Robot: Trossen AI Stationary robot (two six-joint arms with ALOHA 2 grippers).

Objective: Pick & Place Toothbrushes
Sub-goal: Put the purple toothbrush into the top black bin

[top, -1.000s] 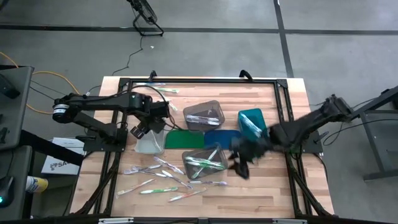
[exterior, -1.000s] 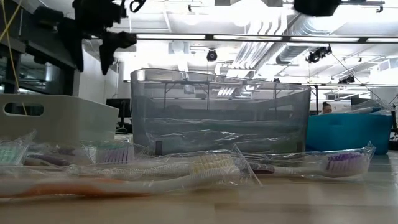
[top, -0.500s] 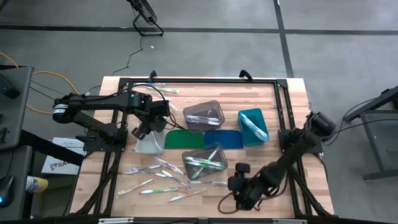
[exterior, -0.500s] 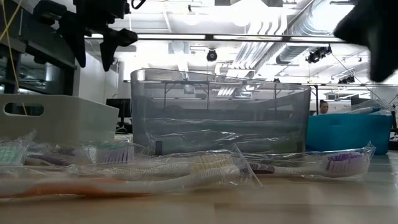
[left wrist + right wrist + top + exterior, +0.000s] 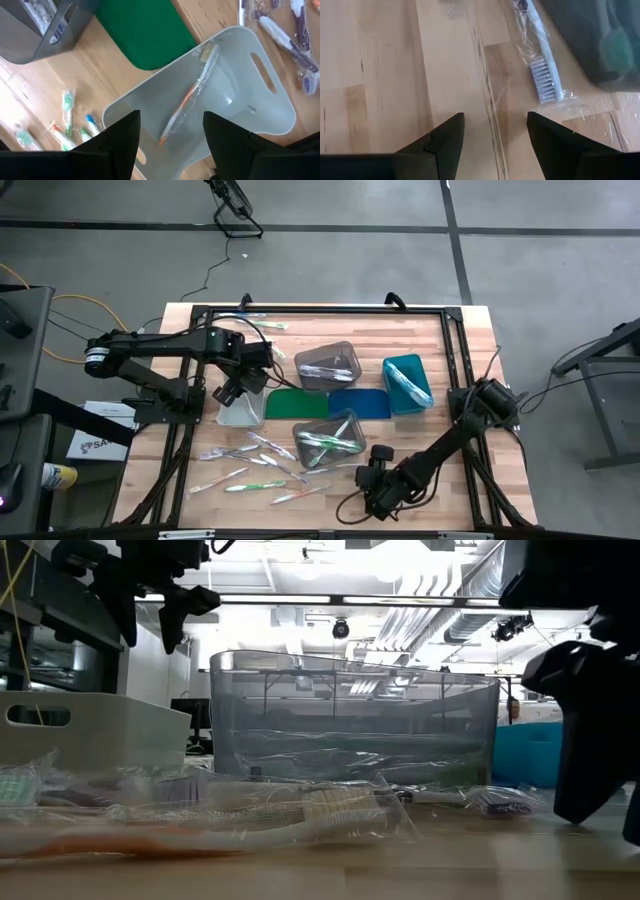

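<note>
Left hand (image 5: pixel 232 388) hovers over the pale grey bin (image 5: pixel 235 95), fingers spread, gripping nothing. One wrapped toothbrush (image 5: pixel 189 96) lies inside that bin. Across from the grey bin, past the clear bin (image 5: pixel 328 439), the right hand (image 5: pixel 372 492) is low over the wooden surface (image 5: pixel 440 350), fingers wide apart and empty. A wrapped white toothbrush (image 5: pixel 542 65) lies on the wood just ahead of it, beside the clear bin's edge. More loose toothbrushes (image 5: pixel 255 470) are scattered on the surface near the grey bin, and others sit inside the clear bin.
</note>
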